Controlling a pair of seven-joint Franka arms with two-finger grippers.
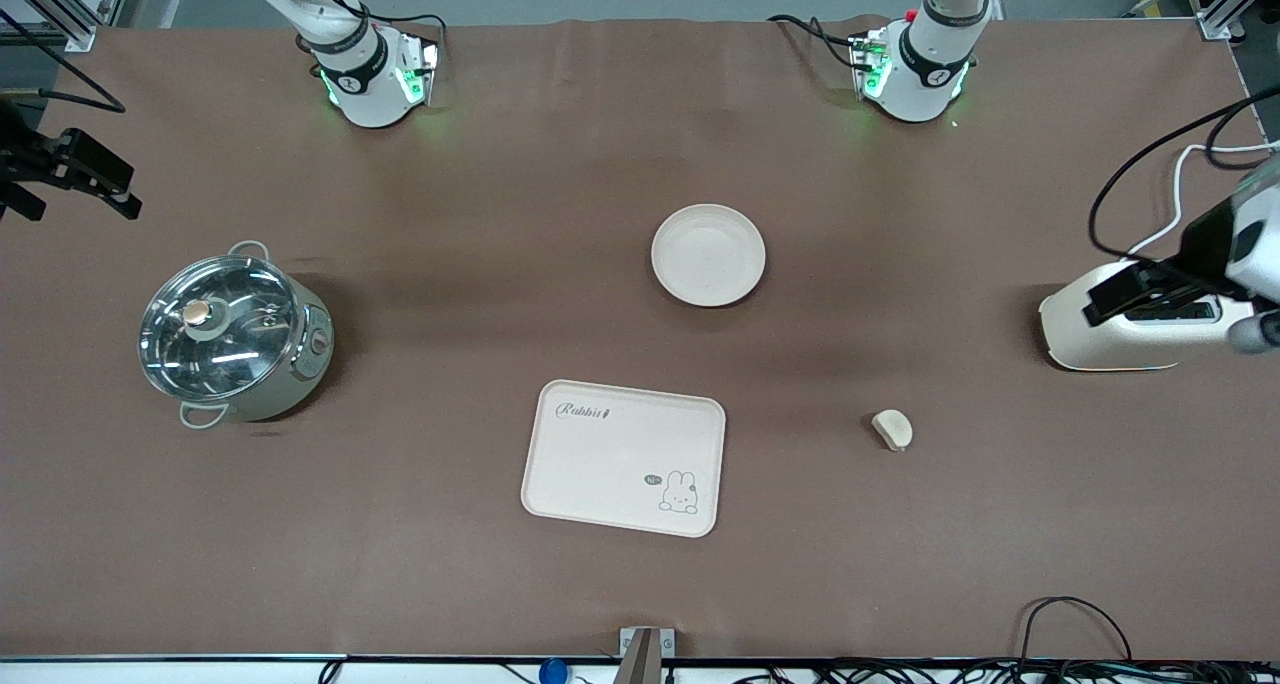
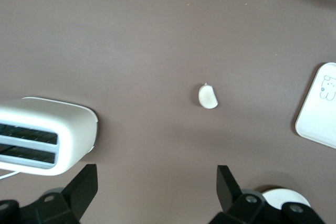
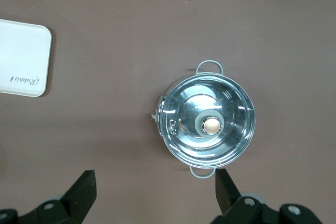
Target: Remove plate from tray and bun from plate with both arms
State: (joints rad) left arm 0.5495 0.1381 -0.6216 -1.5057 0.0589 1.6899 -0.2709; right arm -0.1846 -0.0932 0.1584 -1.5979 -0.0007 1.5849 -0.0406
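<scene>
A: The colours?
B: Plain cream-white round plate (image 1: 708, 255), pale cream bun (image 1: 892, 429), brown table (image 1: 450, 214).
A: Any pattern?
B: A rabbit drawing on the cream rectangular tray (image 1: 600, 464); shiny silver lidded pot (image 1: 232, 336).

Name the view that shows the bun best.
The left wrist view: the bun lies whole and largest there, on bare table. The front view shows it small, beside the tray. The right wrist view misses it.

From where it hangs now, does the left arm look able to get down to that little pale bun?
Probably yes: the small pale cream bun lies alone on bare brown table, and the left tool hangs open above, beside the white toaster.
</scene>
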